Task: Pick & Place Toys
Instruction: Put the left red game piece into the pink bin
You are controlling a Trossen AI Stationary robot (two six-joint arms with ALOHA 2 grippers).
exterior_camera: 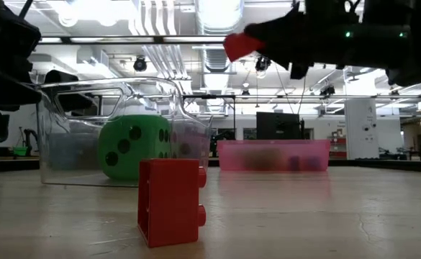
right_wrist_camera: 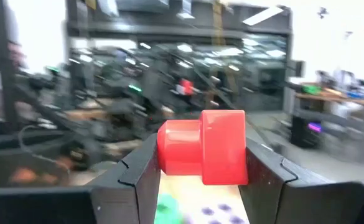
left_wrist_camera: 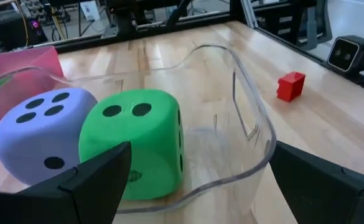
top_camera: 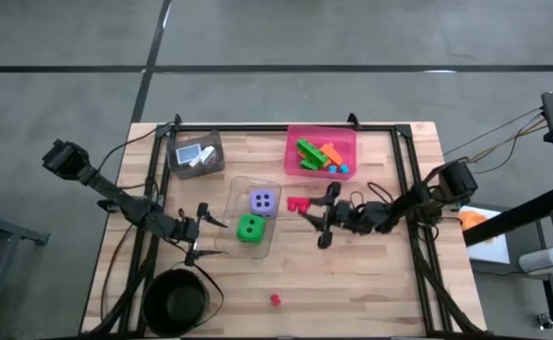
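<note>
Right claw (top_camera: 312, 219) hangs above the wooden counter (top_camera: 380, 283), between the clear bin (top_camera: 240, 189) and the pink bin (top_camera: 321, 137), fingers closed partway on a red brick (right_wrist_camera: 203, 148). In the right wrist view the brick sits clamped between the two dark fingers, studs pointing sideways. In the high view it shows just right of the clear bin's edge; from the low view it is lifted well off the counter.

Left claw (top_camera: 200, 236) waits at the clear bin's near-left side, jaws spread wide, holding nothing. Its fingers (left_wrist_camera: 82, 186) frame the bin's rim in the left wrist view without touching the dice.

Clear bin holds two dice, side by side and touching: purple die (top_camera: 264, 201) farther from the counter's front edge, green die (top_camera: 250, 228) nearer it (both with dark dots).

Pink bin, toward the back of the counter, holds green bricks (top_camera: 307, 153), an orange brick (top_camera: 331, 151) and small blue pieces (top_camera: 339, 169), piled loosely.

Grey bin (top_camera: 195, 153) at back left has small cards (top_camera: 191, 152) inside.

A second red brick (top_camera: 275, 299) stands alone near the counter's front edge, well apart from the bins. Black bowl (top_camera: 174, 302) sits at the front left corner.
</note>
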